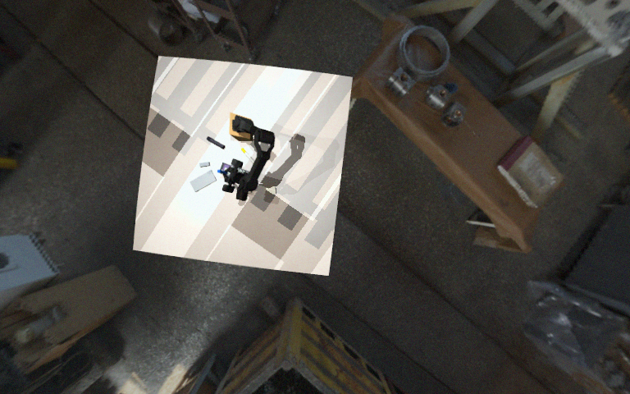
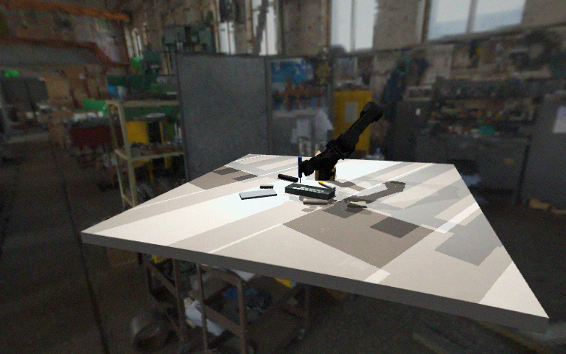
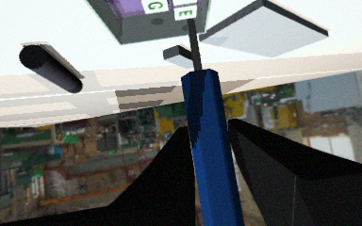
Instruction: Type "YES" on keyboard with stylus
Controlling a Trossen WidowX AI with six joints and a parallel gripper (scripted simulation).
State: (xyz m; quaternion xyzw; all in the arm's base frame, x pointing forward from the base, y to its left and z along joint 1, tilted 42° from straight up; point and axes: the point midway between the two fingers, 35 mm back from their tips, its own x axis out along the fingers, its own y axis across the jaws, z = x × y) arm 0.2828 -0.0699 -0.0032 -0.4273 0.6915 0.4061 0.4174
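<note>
The blue stylus (image 1: 220,171) (image 2: 299,166) (image 3: 209,155) stands about upright, thin dark tip down. My gripper (image 2: 302,167) (image 3: 208,132) is shut on its blue shaft. The keyboard (image 2: 309,191) (image 3: 156,29) is a dark box with white letter keys and a purple patch on top; the arm covers much of it in the overhead view. In the wrist view the stylus tip meets the lower edge of the E key (image 3: 185,11), beside the G key (image 3: 155,6). Whether the tip touches the key or hovers cannot be told. The other keys are out of the wrist view.
A black cylinder (image 1: 215,142) (image 2: 287,178) (image 3: 54,72), a small grey block (image 1: 204,164) (image 2: 266,186) and a flat grey slab (image 1: 203,180) (image 2: 258,194) (image 3: 269,33) lie near the keyboard. A yellow-ended stick (image 1: 243,150) and an orange box (image 1: 242,136) are behind it. A pale cylinder (image 2: 315,201) lies in front.
</note>
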